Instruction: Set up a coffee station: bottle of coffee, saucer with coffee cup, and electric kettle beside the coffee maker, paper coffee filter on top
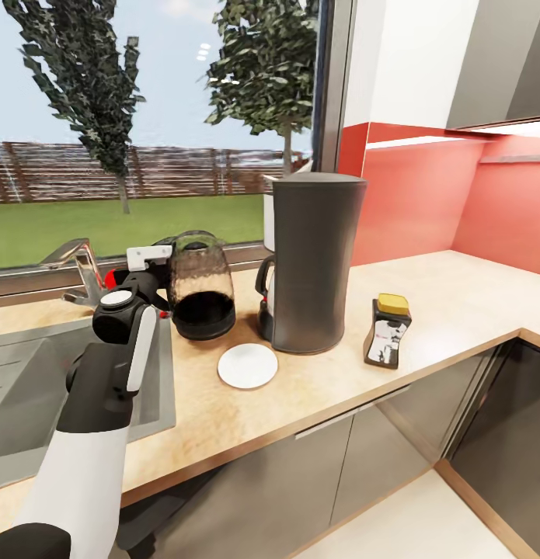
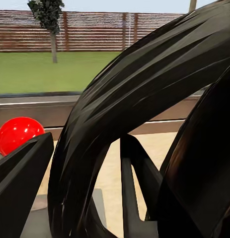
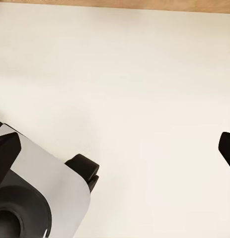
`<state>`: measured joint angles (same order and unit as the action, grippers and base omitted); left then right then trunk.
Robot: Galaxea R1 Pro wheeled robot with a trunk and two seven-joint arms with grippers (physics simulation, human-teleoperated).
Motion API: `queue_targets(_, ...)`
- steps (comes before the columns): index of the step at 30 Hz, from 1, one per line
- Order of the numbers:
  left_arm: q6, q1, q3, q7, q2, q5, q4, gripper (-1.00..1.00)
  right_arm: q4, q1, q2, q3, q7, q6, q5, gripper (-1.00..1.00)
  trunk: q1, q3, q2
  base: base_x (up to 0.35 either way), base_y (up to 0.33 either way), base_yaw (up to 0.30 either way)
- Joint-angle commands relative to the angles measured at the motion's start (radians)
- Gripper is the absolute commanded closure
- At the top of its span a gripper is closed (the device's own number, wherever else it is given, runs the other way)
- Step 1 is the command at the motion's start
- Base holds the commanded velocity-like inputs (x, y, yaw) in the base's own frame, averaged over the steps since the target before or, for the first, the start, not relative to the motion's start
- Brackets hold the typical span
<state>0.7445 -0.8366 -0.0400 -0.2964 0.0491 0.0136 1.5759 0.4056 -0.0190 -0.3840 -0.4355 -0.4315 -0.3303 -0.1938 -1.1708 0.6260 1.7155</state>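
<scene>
beside coffee maker [image 1: 316, 264], electric kettle [image 1: 200, 287] handle in left hand [image 1: 149, 283].

**Domestic kitchen, simulated render**

A wood-grain counter [image 1: 425, 310] is fitted with a grey inset sink [image 1: 36, 388] and tap [image 1: 79, 268]. Grey base cabinets [image 1: 301, 481], a red splashback [image 1: 425, 202] and a garden window [image 1: 145, 132] are shown. A coffee maker [image 1: 312, 264] and glass kettle [image 1: 200, 287] are set out.

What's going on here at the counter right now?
The left gripper is at the handle of the electric kettle, which stands on the kitchen countertop beside the coffee maker. The saucer lies empty in front of them, and the bottle of coffee stands on the coffee maker's other side.
</scene>
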Motion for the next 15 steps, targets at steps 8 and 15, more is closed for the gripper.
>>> queue_targets(8, 0.006, -0.001, -0.003, -0.005, 0.0, 0.006, 0.001, 1.0, -0.001, -0.001, -0.001, -0.006, -0.003, -0.001, -0.01, -1.0, 0.0, 0.001, 0.001, 0.0, 0.0, 0.0)
queue_targets(15, 0.007, -0.001, -0.009, -0.006, 0.001, 0.008, 0.001, 1.0, -0.001, -0.001, -0.001, -0.006, -0.003, -0.001, -0.01, -1.0, 0.0, 0.001, 0.001, 0.0, 0.0, 0.0)
